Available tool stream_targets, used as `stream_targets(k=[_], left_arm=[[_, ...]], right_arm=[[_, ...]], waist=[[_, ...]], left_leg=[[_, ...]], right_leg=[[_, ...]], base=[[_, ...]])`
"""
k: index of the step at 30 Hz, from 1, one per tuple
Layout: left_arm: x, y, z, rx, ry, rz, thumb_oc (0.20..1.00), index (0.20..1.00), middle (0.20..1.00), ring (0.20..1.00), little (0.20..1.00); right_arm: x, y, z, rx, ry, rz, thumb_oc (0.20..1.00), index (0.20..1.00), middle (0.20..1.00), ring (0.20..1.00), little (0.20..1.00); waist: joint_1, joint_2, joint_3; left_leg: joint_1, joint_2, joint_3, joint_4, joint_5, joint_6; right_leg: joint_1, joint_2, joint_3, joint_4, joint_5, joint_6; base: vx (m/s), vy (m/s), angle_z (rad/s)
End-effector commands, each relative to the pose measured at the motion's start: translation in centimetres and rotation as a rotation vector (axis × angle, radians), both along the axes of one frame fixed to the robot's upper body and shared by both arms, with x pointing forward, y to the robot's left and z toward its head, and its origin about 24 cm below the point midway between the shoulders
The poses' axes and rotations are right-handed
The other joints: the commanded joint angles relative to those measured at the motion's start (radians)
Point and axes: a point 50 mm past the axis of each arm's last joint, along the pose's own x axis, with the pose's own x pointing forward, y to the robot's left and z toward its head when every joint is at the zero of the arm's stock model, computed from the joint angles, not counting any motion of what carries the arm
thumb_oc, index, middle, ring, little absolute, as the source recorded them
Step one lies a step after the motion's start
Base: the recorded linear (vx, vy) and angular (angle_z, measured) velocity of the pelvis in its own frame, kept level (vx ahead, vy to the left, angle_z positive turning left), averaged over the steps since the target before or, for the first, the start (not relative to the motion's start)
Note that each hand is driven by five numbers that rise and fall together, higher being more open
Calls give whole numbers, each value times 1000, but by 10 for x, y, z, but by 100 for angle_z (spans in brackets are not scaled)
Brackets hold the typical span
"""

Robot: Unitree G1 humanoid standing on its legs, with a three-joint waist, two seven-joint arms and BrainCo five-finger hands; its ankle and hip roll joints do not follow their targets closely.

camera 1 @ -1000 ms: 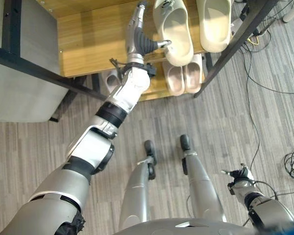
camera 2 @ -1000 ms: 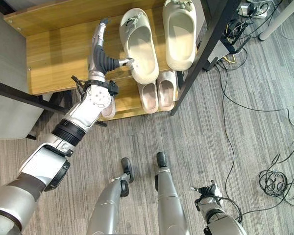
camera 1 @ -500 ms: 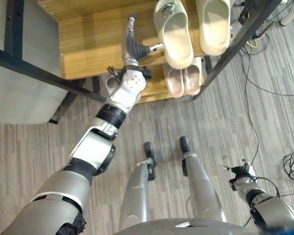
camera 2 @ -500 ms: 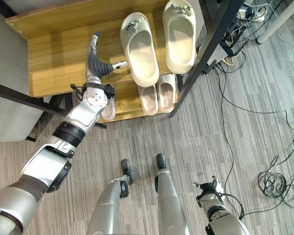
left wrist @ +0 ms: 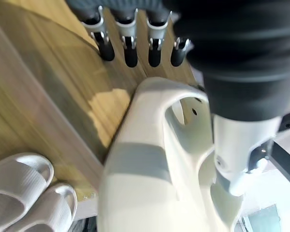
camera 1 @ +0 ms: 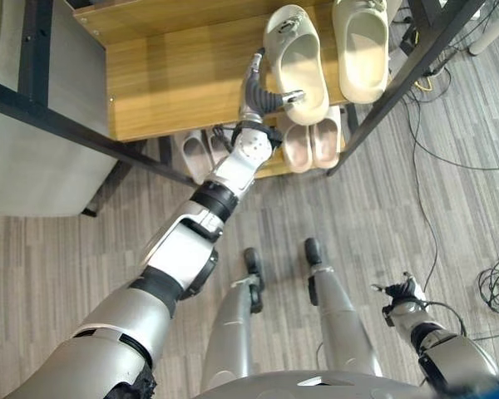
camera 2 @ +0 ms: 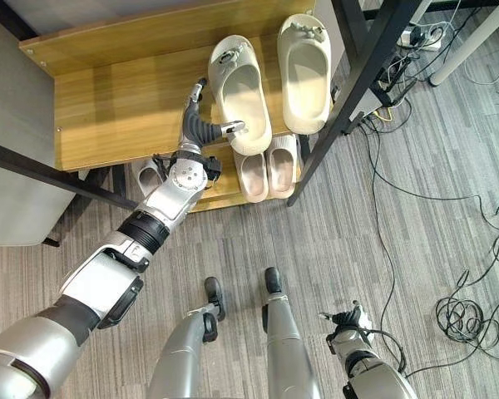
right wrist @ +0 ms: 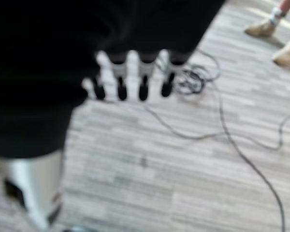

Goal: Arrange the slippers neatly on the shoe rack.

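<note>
The left hand (camera 2: 201,125), fingers straight and thumb out, moves up beside the near-left cream foam clog slipper (camera 2: 239,93) on the wooden shoe rack's top shelf (camera 2: 116,100). It looks light, stiff and smooth, best nudged at its sidewall. The right hand (camera 2: 347,319) hangs relaxed.

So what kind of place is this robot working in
Probably an indoor lab or test room, not a home: a wooden shoe rack holding cream slippers stands on grey plank flooring, with loose cables and a power strip lying about.
</note>
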Motion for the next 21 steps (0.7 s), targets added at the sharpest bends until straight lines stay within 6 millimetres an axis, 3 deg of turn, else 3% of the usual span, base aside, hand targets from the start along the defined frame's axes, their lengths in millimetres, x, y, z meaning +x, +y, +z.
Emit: stream_targets(k=[1, 12, 17, 19, 21], left_arm=[[-4, -43, 13, -39, 10, -90, 1000, 1000, 1000, 1000, 1000], [-6, -62, 17, 3, 17, -58, 1000, 1000, 1000, 1000, 1000], [5, -37, 36, 59, -45, 72, 1000, 1000, 1000, 1000, 1000], [12, -6, 55, 61, -106, 180, 1000, 1000, 1000, 1000, 1000], [14, 6, 58, 66, -128, 213, 1000, 1000, 1000, 1000, 1000]], right_arm=[[-17, -25, 1, -109, 58, -19, 1000, 1000, 1000, 1000, 1000], [-10, -23, 4, -123, 42, -6, 1000, 1000, 1000, 1000, 1000], [-14, -21, 1, -106, 52, -4, 1000, 1000, 1000, 1000, 1000], [-19, -17, -3, -86, 58, 4, 1000, 1000, 1000, 1000, 1000], [-20, -16, -4, -85, 61, 15, 1000, 1000, 1000, 1000, 1000]], waist=[[-35, 49, 3], [-51, 40, 3], [-49, 40, -1], [-45, 39, -6], [-42, 39, -6]], left_leg=[[-45, 24, -59, -85, 27, -28], [-44, 31, -56, -82, 22, -28], [-41, 33, -59, -78, 22, -29], [-33, 37, -66, -69, 19, -31], [-26, 38, -69, -65, 17, -32]], right_leg=[[-76, -34, -58, -25, 43, 33], [-78, -31, -58, -26, 47, 33], [-69, -29, -60, -29, 45, 34], [-53, -27, -64, -24, 39, 35], [-44, -26, -65, -21, 35, 34]], base=[[0, 0, 0], [-1, -4, -2], [0, 0, 0], [9, -40, -3], [20, -36, -5]])
